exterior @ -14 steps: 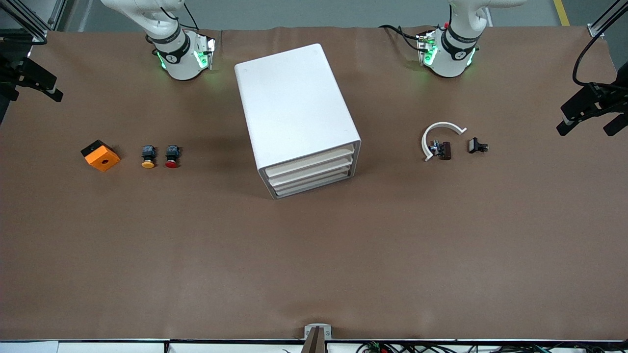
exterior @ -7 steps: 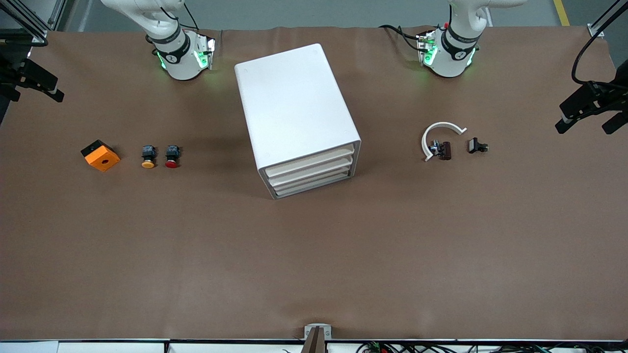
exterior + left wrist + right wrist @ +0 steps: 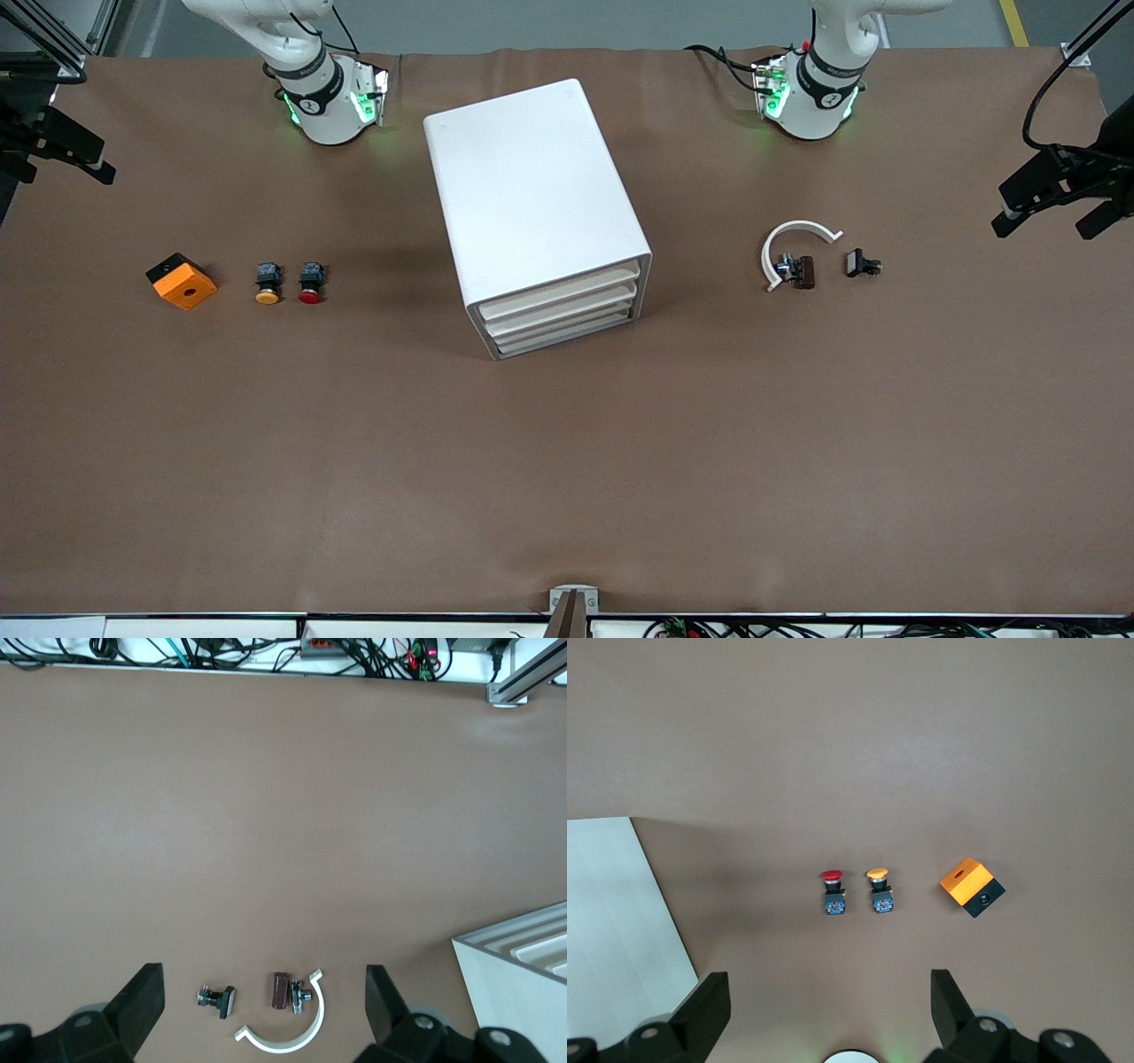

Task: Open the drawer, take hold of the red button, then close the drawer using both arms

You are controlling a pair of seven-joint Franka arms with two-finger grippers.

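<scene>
Front view finds both my arms folded high from their bases at twelve o'clock, each claw hanging in the air over its own end of the table (image 3: 567, 461): my left gripper (image 3: 1050, 226) at about three o'clock, my right gripper (image 3: 58, 168) at about nine. Both claws are released, black fingers spread wide with nothing between them. The left wrist view shows this for the left claw and the right wrist view for the right. At the middle stands one smooth white plastic cabinet (image 3: 532, 195), box-shaped with rounded edges, its three shallow off-white drawers stacked and facing roughly five o'clock. The drawer (image 3: 564, 304), the middle one, sits shut and flush with the other two. At nine o'clock from the drawer fronts lie two push buttons side by side. The button (image 3: 310, 282) with the round red cap and dark body is closer to the cabinet, then comes the yellow-capped button (image 3: 267, 283), then one orange block (image 3: 182, 281) with a black base and a hole in its face. At three o'clock from the cabinet lie one white curved clip (image 3: 793, 235), one small brown part (image 3: 800, 270) with metal fittings inside its arc, and one small black part (image 3: 861, 263) just beside. A matte brown cover spreads over the table.
</scene>
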